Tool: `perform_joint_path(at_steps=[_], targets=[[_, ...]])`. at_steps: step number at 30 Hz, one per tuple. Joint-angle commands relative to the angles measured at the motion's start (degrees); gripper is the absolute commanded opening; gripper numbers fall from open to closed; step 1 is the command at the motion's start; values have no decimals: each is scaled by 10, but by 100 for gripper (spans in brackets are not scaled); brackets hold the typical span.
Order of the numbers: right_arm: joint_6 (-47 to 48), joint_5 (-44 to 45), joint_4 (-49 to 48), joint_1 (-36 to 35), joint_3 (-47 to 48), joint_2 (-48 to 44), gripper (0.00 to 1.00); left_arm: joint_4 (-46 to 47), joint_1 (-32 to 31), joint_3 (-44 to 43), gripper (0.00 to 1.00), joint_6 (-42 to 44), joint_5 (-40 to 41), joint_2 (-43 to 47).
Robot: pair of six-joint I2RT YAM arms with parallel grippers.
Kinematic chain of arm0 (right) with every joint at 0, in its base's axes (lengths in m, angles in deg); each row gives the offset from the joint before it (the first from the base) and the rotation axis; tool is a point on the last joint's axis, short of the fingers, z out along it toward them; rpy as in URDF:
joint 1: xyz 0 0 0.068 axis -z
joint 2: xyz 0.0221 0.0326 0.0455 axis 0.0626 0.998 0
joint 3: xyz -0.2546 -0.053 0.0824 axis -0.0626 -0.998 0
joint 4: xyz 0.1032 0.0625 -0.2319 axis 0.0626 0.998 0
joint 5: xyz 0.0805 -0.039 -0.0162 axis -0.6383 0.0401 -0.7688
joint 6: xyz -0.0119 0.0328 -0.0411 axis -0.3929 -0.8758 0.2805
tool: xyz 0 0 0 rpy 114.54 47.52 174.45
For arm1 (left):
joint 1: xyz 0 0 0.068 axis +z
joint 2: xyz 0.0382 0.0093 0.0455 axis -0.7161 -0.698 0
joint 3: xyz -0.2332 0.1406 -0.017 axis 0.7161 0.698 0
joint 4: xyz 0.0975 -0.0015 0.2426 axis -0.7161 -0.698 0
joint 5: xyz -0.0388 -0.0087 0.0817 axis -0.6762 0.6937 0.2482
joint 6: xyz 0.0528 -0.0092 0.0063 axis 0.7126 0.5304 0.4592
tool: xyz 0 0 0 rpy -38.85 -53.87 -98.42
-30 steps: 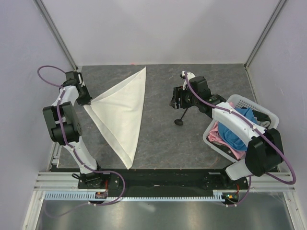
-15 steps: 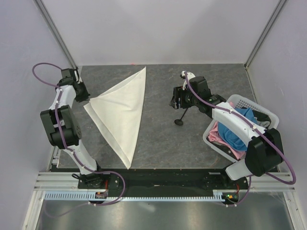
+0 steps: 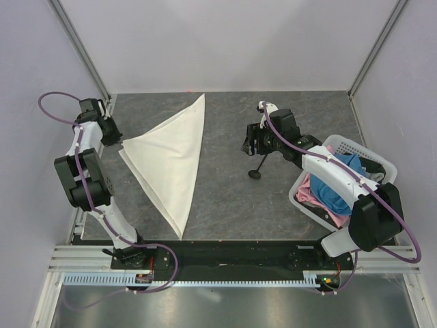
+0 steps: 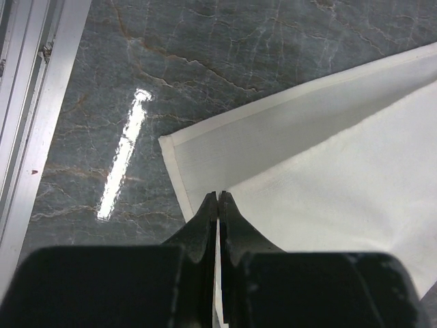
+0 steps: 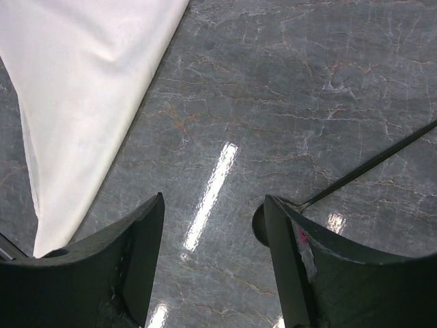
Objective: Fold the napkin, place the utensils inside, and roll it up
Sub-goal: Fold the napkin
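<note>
The folded napkin (image 3: 171, 154) is laid on the left of the table (image 3: 225, 198), one corner pinched by the left end effector (image 4: 218, 201). The right end effector (image 5: 214, 199) is spread open beside the spoon (image 3: 259, 165), mid-table.

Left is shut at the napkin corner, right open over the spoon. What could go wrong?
1. The left gripper pinches the top layer of the napkin. The lower corner sticks out past it, so a tug may skew the fold.
2. The head of the spoon sits beside one finger of the open right gripper, not centred, so closing may nudge it away.
</note>
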Motion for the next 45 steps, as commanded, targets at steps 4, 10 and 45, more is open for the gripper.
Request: perform_joint_path(at_steps=[4,10,45], targets=[[5,4,-5,2,1,0,69,15,16,-25,2,10,-8,-13],[4,-2,-6,2,4,4,68,17,17,-20,2,9,-5,11],[1,-6,-6,2,4,18,69,17,55,-22,2,2,-27,4]])
